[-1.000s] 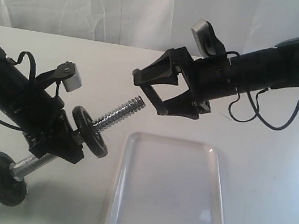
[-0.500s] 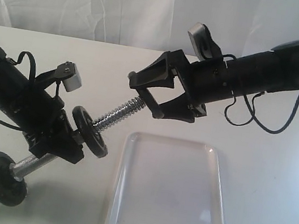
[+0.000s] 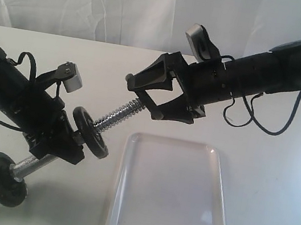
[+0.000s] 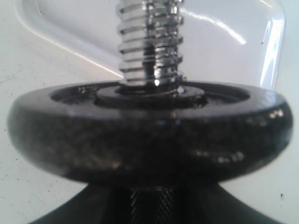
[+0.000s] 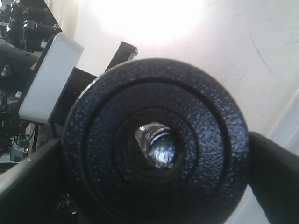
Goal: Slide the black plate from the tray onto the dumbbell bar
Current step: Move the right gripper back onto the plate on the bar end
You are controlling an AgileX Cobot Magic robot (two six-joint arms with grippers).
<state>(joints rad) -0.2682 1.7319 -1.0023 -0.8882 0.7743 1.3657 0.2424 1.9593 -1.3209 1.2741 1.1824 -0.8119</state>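
Right end effector (image 3: 144, 96) is clamped on the flat matte-black round plate (image 5: 201, 112), hole lined up with the chrome threaded dumbbell bar (image 3: 116, 116) for sliding.

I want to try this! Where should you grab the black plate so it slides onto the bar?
Pinch the black plate by its rim on opposite edges, coming from the face away from the dumbbell bar. It's round, and its centre hole must stay clear of the fingers for the bar.
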